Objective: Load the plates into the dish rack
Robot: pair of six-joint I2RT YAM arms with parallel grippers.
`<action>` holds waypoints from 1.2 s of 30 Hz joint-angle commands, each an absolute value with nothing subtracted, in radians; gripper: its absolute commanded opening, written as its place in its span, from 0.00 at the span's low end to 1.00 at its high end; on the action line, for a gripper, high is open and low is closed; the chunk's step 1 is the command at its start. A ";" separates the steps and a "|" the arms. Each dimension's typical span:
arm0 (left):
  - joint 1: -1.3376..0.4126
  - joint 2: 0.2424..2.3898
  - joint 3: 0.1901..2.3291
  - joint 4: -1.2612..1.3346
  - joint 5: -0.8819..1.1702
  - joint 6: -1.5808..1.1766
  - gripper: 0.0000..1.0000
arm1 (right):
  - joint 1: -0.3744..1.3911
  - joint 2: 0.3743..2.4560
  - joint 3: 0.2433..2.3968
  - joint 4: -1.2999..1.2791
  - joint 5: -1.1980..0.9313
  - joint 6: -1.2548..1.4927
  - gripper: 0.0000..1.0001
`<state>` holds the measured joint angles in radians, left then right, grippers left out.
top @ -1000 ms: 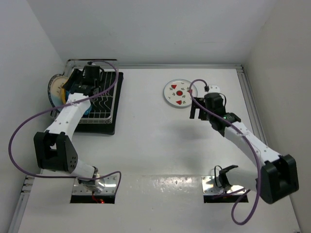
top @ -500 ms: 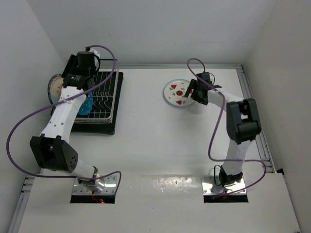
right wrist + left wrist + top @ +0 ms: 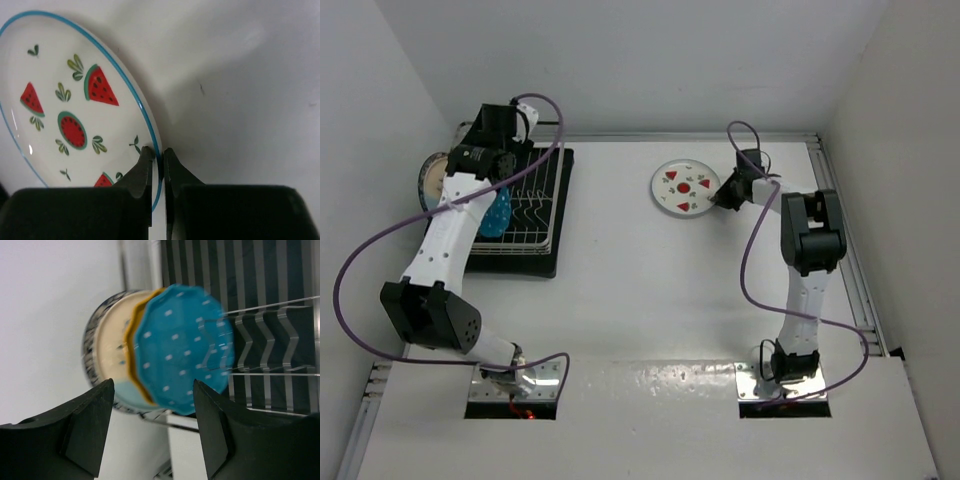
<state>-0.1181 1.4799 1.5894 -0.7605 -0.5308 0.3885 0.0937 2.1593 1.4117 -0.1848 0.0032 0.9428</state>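
White table; watermelon plate, rim pinched by right tool; left tool spread.

A blurred blue plate hides most of the yellow plate; jaws partly cover the fruit plate.

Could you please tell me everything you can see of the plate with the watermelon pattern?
The watermelon plate is round and glossy white, ceramic by its look, with a thin blue rim line, red watermelon wedges, one round slice and small green leaf sprigs. It is face up at the far middle-right of the white table. The right hand pinches its right rim, one finger over the face and one outside. Whether it is lifted off the table I cannot tell.
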 commanded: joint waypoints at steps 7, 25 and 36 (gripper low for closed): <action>-0.287 1.597 1.680 -0.864 0.033 0.288 0.69 | 0.100 2.014 1.194 -0.362 -0.233 0.586 0.00; -0.437 2.100 1.553 -0.825 0.676 0.239 0.84 | 0.256 1.666 0.749 -0.181 -0.264 0.598 0.00; -0.463 2.180 1.436 -0.703 0.614 0.189 0.73 | 0.311 1.592 0.611 0.156 -0.235 0.543 0.00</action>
<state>-0.4671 2.0846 1.4590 -0.7643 0.6712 0.2024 0.2916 1.5982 0.6449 -0.0227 -0.2844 0.5690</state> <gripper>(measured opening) 0.749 0.042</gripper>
